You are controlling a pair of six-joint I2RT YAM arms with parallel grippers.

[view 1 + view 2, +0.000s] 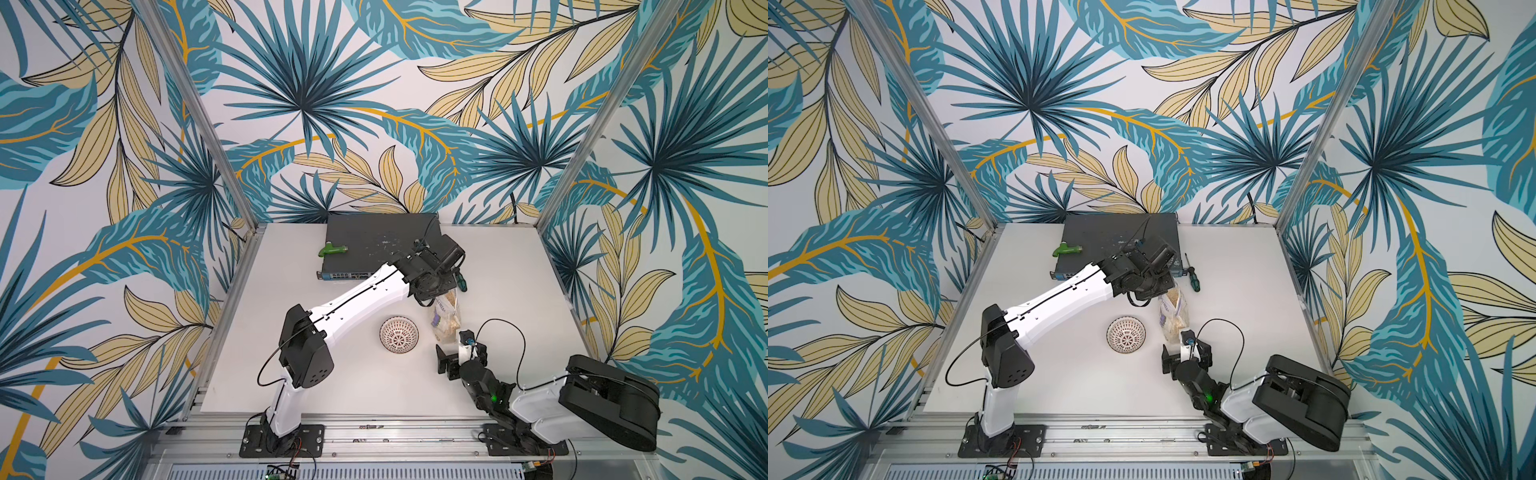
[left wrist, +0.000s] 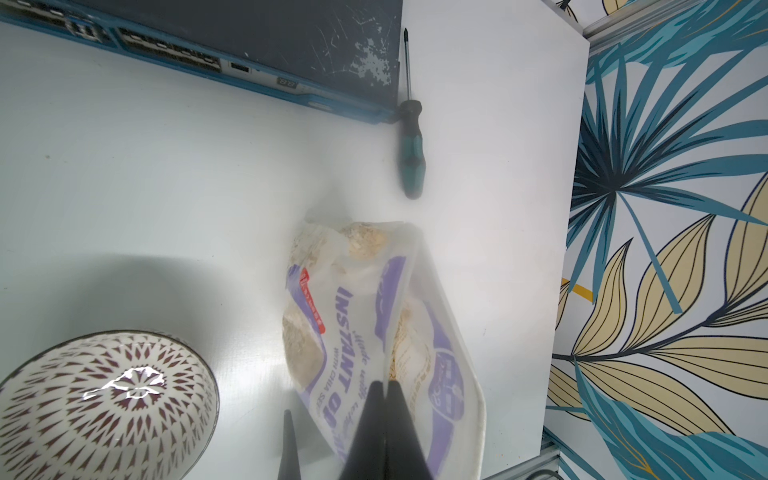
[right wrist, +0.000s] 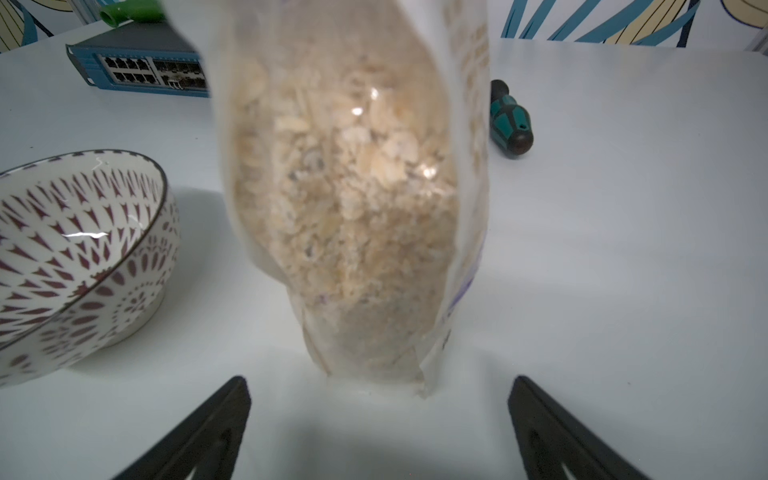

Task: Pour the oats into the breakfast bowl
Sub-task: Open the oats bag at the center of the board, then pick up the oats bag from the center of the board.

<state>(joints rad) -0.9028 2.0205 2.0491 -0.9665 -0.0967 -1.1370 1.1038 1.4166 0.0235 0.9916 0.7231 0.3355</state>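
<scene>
The oats [image 1: 446, 318] [image 1: 1173, 316] are pale flakes in a clear bag with purple print, upright just right of the breakfast bowl [image 1: 399, 334] [image 1: 1126, 334]. My left gripper [image 2: 386, 384] is shut on the bag's top edge [image 2: 374, 324] from above. In both wrist views the white bowl with the dark lattice pattern [image 2: 104, 407] [image 3: 75, 257] sits beside the bag and looks empty. My right gripper [image 3: 379, 380] [image 1: 460, 347] is open and low on the table. It faces the bag's bottom [image 3: 345, 199], with its fingers apart from the bag.
A dark network switch [image 1: 378, 245] lies at the back of the table with a green tool [image 1: 332, 249] on top. A green-handled screwdriver [image 1: 1192, 278] [image 2: 409, 149] [image 3: 510, 120] lies behind the bag, by the switch's corner. The table's right edge [image 2: 577, 208] is well away.
</scene>
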